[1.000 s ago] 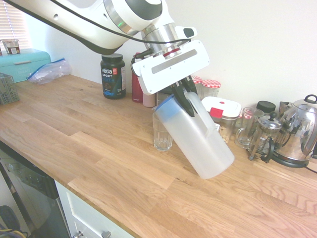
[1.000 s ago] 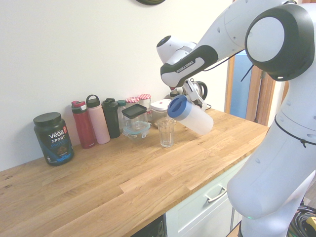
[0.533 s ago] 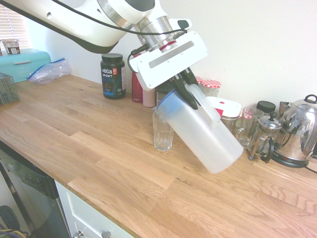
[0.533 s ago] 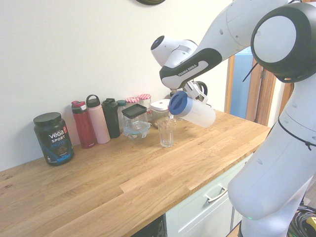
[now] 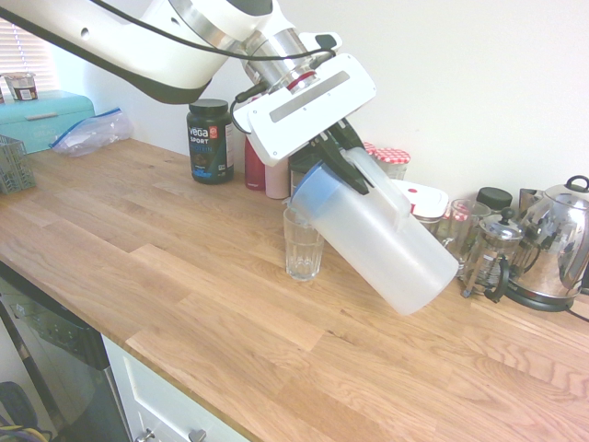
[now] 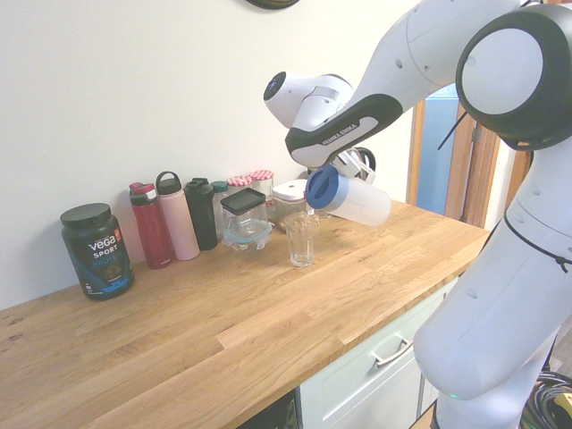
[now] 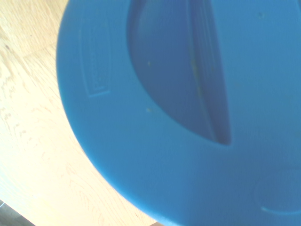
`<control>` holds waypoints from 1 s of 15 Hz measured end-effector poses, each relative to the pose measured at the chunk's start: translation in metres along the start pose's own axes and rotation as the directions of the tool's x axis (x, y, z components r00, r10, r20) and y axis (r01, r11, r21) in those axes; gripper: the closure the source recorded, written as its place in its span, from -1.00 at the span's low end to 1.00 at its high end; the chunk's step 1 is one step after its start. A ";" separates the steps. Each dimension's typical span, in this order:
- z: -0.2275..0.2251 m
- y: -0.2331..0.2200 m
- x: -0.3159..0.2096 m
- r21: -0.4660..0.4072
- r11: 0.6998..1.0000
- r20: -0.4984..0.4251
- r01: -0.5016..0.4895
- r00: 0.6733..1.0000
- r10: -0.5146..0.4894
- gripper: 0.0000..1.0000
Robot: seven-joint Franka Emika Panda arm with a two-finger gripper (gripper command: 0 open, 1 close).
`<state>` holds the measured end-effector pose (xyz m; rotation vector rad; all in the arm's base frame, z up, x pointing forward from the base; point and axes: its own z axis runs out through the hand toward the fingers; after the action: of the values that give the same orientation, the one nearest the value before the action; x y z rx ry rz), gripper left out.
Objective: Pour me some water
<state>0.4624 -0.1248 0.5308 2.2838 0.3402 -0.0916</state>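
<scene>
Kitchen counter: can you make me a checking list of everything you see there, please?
Surface: wooden counter, bare around the glass.
Job's things: frosted jug, blue lid, tilted toward the ribbed drinking glass; no water seen.
Clutter: Vega tub, bottles, jars, French press, steel kettle, bag along the wall.
End effector: shut on the jug's handle.
Cables: rig's and the kettle's.
Surroundings: white wall; cabinet drawers below the counter.
</scene>
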 end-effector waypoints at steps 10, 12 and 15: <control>-0.016 0.048 -0.038 0.191 0.976 -0.086 -0.109 0.988 0.127 1.00; -0.033 0.082 -0.065 0.301 0.941 -0.139 -0.152 0.970 0.201 1.00; -0.065 0.119 -0.101 0.473 0.858 -0.177 -0.201 0.932 0.316 1.00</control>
<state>0.3953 -0.1742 0.6784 2.7898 0.1382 0.2916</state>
